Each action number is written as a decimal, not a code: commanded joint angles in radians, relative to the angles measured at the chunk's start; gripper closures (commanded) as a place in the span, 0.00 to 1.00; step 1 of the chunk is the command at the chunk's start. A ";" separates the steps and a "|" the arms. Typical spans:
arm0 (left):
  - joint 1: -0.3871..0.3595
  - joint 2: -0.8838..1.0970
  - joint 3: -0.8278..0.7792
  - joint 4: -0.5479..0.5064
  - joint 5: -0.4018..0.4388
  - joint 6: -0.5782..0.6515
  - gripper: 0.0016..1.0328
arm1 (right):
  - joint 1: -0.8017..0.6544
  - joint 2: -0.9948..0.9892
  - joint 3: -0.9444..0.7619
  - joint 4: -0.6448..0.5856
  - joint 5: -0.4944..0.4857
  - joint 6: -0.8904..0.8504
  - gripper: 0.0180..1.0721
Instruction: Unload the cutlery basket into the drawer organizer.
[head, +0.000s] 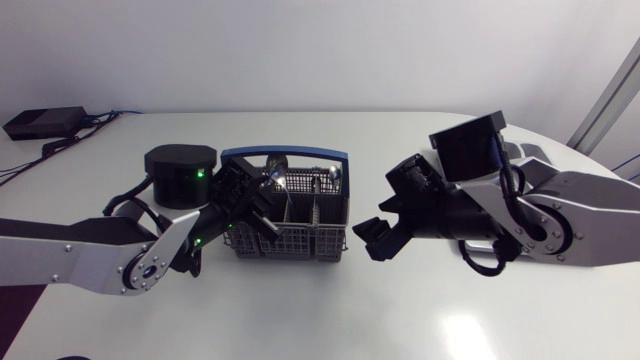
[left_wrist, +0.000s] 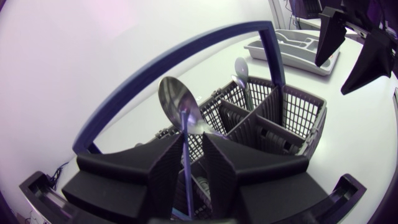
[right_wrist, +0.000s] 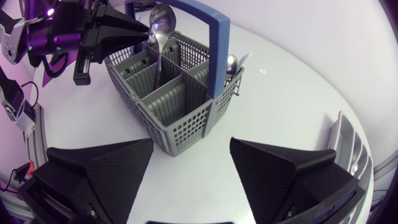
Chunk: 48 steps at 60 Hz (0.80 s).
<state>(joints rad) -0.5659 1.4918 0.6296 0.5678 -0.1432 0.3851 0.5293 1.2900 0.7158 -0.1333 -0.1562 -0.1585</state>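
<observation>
Steel spoon (left_wrist: 179, 106) upright in basket (left_wrist: 300, 107), gripped by left tool (left_wrist: 192, 149)

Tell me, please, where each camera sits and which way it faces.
Head view: fixed above the table, looking down on the cutlery basket; left arm and right arm come in from the sides.
Left wrist view: on the left arm's last link, facing across the basket towards the drawer organizer; left gripper, shut on a spoon, shows, and the right gripper beyond.
Right wrist view: on the right arm's last link, facing the basket; its open gripper shows.
Both wrist views share basket, spoon and organizer.
</observation>
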 joint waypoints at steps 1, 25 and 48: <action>-0.025 0.027 -0.013 0.043 -0.024 -0.006 0.78 | 0.009 0.017 -0.030 0.011 -0.002 -0.009 0.16; -0.049 0.128 0.012 0.122 -0.128 0.003 0.84 | 0.009 0.019 -0.053 0.031 -0.002 -0.004 0.16; -0.057 0.114 -0.019 0.179 -0.157 0.000 0.96 | 0.009 0.025 -0.061 0.037 -0.003 -0.006 0.16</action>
<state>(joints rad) -0.6186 1.6222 0.6292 0.7265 -0.2909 0.3855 0.5289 1.2942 0.6838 -0.1062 -0.1562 -0.1581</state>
